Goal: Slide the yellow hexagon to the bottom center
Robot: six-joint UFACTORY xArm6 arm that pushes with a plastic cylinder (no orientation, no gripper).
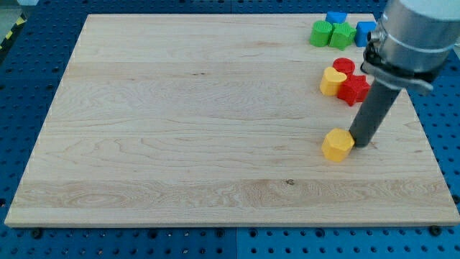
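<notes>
Pale wood worktop [180, 108] with visible grain fills most of the view, lit pretty evenly. It sits on a blue perforated base [32, 65] that shows on all sides, plus a bit of yellow-black hazard tape [10, 32] at the view's top left.

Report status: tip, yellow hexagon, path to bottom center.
My tip at the yellow hexagon, on its right side in view. Hexagon right of center, not yet at bottom center. No blocks toward bottom center.

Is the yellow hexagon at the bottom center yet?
No. The yellow hexagon sits right of center, mid-height, with my tip touching its right side.
</notes>
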